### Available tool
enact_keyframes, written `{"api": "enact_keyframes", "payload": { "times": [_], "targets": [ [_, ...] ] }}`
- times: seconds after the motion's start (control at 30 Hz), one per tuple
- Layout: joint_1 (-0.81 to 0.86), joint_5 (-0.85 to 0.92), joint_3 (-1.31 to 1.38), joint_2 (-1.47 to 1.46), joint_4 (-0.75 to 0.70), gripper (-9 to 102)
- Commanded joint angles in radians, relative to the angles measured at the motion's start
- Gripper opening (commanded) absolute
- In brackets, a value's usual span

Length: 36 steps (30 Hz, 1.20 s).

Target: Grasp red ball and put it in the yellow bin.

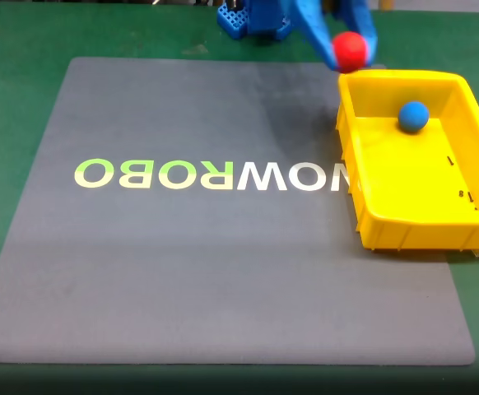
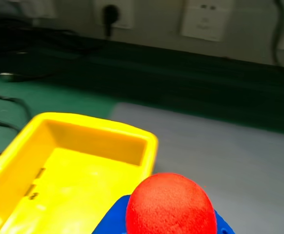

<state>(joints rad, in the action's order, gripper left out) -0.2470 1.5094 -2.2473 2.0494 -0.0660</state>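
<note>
We see the grey mat (image 1: 223, 247) bare, so the pick-up looks done. Our fingers (image 1: 348, 48) hold the red ball (image 1: 351, 50) aloft beside the yellow bin's (image 1: 404, 226) far corner; carrying over and releasing remain.

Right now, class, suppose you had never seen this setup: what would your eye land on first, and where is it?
The red ball stands out first, gripped in the blue fingers at the top of the fixed view, just beyond the far left corner of the yellow bin. The bin itself sits on the right edge of the grey mat, with a blue ball lying inside near its far wall. In the wrist view, the red ball fills the lower foreground.
</note>
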Motion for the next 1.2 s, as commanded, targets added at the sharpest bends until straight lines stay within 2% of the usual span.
{"api": "enact_keyframes", "payload": {
  "times": [0.0, 0.3, 0.53, 0.87, 0.9, 1.03, 1.17],
  "targets": [
    [-0.055, -0.006, 0.094, -0.032, 0.058, 0],
    [-0.184, -0.005, 0.15, -0.184, 0.183, 0],
    [-0.202, -0.002, 0.175, -0.301, 0.267, 0],
    [-0.196, -0.011, 0.225, -0.353, 0.279, 2],
    [-0.198, -0.012, 0.227, -0.354, 0.282, 4],
    [-0.207, -0.017, 0.227, -0.365, 0.298, 24],
    [-0.202, -0.017, 0.224, -0.36, 0.299, 28]
  ]
}}
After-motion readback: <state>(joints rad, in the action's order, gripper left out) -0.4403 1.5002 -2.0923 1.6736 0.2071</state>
